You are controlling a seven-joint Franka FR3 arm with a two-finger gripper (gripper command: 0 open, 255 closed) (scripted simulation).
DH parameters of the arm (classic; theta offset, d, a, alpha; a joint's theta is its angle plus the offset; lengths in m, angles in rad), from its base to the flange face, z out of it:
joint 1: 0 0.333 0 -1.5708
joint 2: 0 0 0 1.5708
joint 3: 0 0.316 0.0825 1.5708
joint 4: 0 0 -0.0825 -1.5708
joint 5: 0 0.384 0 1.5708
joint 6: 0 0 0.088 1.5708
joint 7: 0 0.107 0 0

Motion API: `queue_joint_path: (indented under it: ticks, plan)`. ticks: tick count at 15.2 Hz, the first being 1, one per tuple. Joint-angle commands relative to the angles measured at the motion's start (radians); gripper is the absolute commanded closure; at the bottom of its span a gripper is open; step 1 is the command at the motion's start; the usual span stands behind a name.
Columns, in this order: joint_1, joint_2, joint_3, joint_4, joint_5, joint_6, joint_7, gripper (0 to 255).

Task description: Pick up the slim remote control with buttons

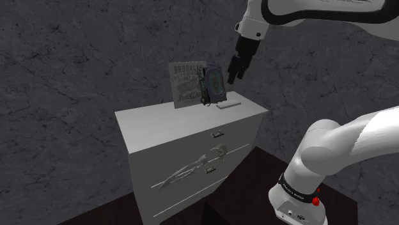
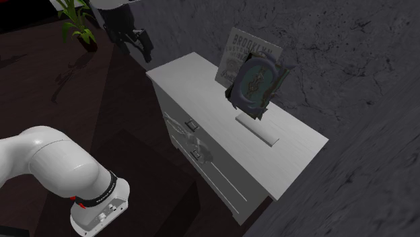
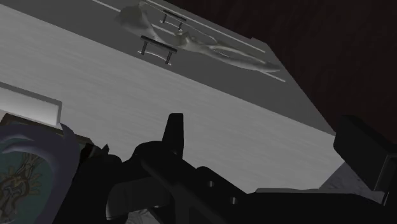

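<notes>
The slim remote [image 1: 227, 105] is a plain white slab lying flat on the white dresser top [image 1: 166, 118], near its far right corner in the shoulder view. It lies just in front of a blue ornate object [image 1: 213, 84]. My black gripper [image 1: 233, 75] hangs open in the air above the remote, well apart from it and holding nothing. In the second exterior view the remote [image 2: 256, 128] lies below the blue object [image 2: 256, 84], and the gripper [image 2: 133, 39] is high at the left. In the wrist view the gripper [image 3: 267, 130] has its fingers wide apart, and the remote [image 3: 30, 105] is off to one side.
A printed sign [image 1: 185, 80] leans against the stone wall behind the blue object. The dresser's drawer fronts carry small handles [image 1: 217, 133] and a grey draped shape [image 1: 192, 167]. A potted plant [image 2: 77, 23] stands on the dark floor. The arm's base [image 1: 297, 198] is beside the dresser.
</notes>
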Motion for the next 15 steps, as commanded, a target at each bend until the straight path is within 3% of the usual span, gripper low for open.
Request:
queue_joint_path:
  ticks: [1,8,15]
  plan:
    - [0.0,0.0,0.0,0.0,0.0,0.0,0.0,0]
    - [-0.004,0.024,-0.172,-0.097,-0.09,0.099,-0.298,0]
    - [-0.002,0.15,-0.348,-0.105,-0.166,0.217,-0.598,0]
